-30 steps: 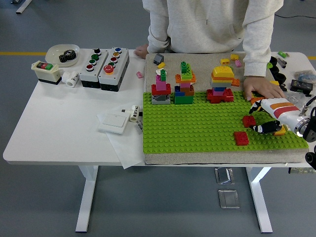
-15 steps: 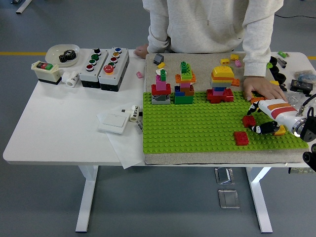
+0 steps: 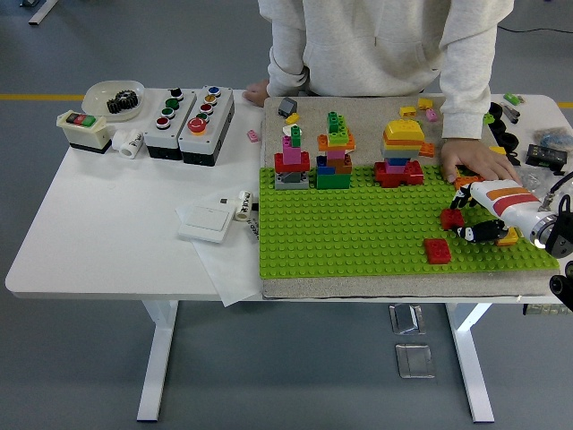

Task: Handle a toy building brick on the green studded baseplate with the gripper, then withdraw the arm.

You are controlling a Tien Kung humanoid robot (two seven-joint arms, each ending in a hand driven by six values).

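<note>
- Head view: our right hand [image 3: 472, 222] reaches in over the baseplate's [image 3: 358, 233] right end, fingers closed on a red brick [image 3: 451, 218].
- Another red brick [image 3: 438, 251] lies nearer, apart.
- At the far side, a person's hand [image 3: 474, 161] rests on the worktop [image 3: 116, 233].

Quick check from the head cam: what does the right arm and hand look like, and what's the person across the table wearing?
The right arm has a white shell with orange and red stripes, a round lit part by a black joint, and a black-fingered right hand. The person's sleeve belongs to a light grey sweatshirt.
</note>
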